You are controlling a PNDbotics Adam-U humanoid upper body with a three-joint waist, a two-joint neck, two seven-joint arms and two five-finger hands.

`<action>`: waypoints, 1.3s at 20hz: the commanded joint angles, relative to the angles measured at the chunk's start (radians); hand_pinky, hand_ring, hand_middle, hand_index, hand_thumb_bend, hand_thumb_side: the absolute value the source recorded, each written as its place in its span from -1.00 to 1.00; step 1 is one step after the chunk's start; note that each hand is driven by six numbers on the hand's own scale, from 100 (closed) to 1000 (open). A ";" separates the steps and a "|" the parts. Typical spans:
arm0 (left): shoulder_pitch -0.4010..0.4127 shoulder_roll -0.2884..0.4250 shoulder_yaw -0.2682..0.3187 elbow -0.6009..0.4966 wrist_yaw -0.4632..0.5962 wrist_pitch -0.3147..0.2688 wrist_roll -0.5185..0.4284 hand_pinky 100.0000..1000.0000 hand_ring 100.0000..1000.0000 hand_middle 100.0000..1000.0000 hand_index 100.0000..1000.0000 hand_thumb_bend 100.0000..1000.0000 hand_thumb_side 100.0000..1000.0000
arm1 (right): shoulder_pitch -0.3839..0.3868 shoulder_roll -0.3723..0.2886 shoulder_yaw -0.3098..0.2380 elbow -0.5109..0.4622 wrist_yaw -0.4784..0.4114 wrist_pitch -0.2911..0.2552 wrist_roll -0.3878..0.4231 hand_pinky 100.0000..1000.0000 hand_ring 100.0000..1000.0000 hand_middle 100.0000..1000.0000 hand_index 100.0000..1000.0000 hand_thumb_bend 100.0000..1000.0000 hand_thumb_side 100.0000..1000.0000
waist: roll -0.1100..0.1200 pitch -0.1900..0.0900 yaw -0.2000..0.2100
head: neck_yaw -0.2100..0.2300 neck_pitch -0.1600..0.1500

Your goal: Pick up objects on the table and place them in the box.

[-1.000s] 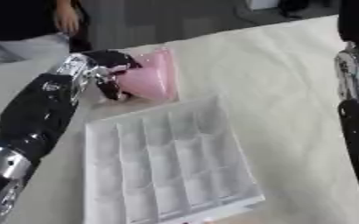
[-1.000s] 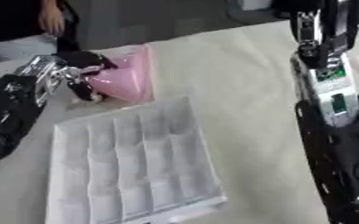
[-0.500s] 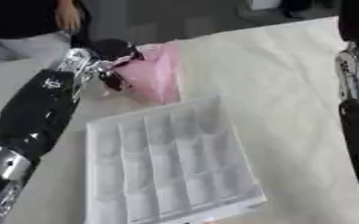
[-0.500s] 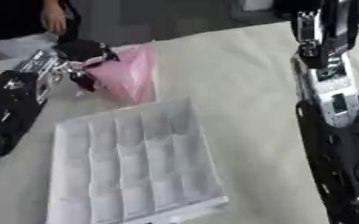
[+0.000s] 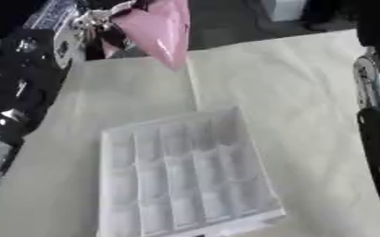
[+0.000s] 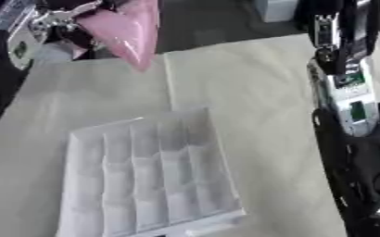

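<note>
A pink bag (image 5: 157, 28) hangs in the air above the table's far left part, its pointed end down. My left hand (image 5: 96, 28) is shut on its upper left side, at the top of the left eye view. Below it, a clear plastic box (image 5: 185, 173) with several rows of compartments lies on the cream table (image 5: 299, 88). My right arm (image 6: 351, 115) runs along the right edge of the right eye view; its hand shows at the upper right.
The cream cloth covers the table around the box on all sides. A white object (image 5: 281, 9) stands on the dark floor beyond the far edge.
My left hand has lifted the pink bag off the table and up toward the far edge. The view has also shifted, so the box appears lower.
</note>
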 commanded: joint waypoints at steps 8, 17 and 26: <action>0.028 0.141 -0.066 -0.325 0.454 0.050 -0.238 -1.00 -0.70 -0.75 -0.63 -1.00 -0.91 | 0.004 -0.013 -0.013 0.008 0.013 -0.011 -0.011 -0.24 0.22 0.52 0.27 -1.00 0.23 | -0.010 -0.043 0.014 | -0.001 -0.003; 0.069 0.186 -0.153 -0.508 0.603 0.084 -0.365 -1.00 -0.70 -0.74 -0.63 -1.00 -0.85 | 0.007 -0.015 -0.016 0.010 0.016 -0.007 -0.013 -0.25 0.21 0.52 0.27 -1.00 0.24 | -0.005 -0.043 0.009 | 0.000 -0.003; 0.084 0.216 -0.226 -0.665 0.731 0.146 -0.444 -1.00 -0.70 -0.74 -0.63 -1.00 -0.82 | 0.008 -0.016 -0.019 0.008 0.016 -0.004 -0.015 -0.24 0.22 0.52 0.27 -1.00 0.24 | -0.004 -0.045 0.008 | 0.000 -0.003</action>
